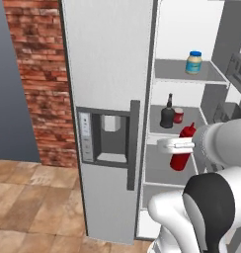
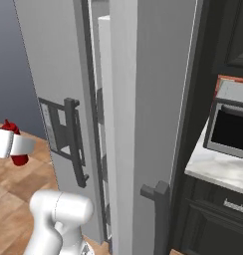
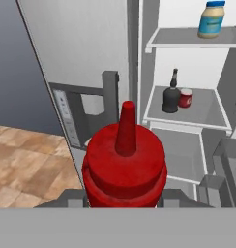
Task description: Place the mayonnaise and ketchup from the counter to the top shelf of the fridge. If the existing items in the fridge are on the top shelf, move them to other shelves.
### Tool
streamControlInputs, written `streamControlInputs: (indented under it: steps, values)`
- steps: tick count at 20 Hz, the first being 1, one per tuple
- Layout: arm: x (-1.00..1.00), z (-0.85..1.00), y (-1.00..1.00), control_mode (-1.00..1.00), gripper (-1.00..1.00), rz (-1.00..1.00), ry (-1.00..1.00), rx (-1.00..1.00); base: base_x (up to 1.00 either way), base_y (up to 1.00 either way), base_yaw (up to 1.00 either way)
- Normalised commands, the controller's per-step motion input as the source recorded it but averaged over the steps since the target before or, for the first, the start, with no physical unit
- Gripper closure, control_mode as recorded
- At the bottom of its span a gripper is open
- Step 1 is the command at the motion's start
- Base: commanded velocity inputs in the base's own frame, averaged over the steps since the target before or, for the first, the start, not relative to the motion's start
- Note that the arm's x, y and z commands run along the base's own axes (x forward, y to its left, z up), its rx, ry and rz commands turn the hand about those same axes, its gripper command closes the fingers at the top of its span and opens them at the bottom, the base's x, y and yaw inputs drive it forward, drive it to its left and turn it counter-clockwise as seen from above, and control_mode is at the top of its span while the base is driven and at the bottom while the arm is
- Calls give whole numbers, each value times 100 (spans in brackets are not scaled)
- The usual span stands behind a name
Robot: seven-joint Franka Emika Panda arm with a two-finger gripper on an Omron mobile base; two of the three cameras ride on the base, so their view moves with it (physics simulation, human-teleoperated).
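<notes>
My gripper [image 1: 179, 144] is shut on the red ketchup bottle [image 1: 182, 147], held upright in front of the open fridge at about the level of the middle shelf. In the hand view the ketchup bottle [image 3: 125, 167] stands close up with its cone cap pointing up. The right base view catches the ketchup bottle [image 2: 14, 142] at the far left, in my gripper [image 2: 11, 144]. The mayonnaise jar [image 1: 193, 62], pale with a blue lid, stands on the top shelf [image 1: 174, 74]; the hand view shows the mayonnaise jar [image 3: 211, 19] at its upper right.
A dark bottle [image 1: 167, 112] and a small red can [image 1: 178, 115] sit on the middle shelf [image 1: 157, 127]. The closed left fridge door [image 1: 107, 99] with its dispenser and handle is to the left. A microwave [image 2: 232, 130] stands on the counter [image 2: 218, 169] at right.
</notes>
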Motion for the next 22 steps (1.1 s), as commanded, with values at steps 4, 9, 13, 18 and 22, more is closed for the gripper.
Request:
streamControlInputs:
  steps: [4, 9, 13, 18, 22]
  values:
    - [0, 0, 0, 100, 100, 0, 0, 0, 0, 8, -5]
    - [0, 0, 0, 100, 100, 0, 0, 0, 18, 56, -18]
    - [0, 0, 0, 100, 100, 0, 0, 0, 32, 6, -17]
    - [0, 0, 0, 100, 100, 0, 0, 0, 8, -49, -17]
    - [0, 0, 0, 100, 100, 0, 0, 0, 38, -22, -18]
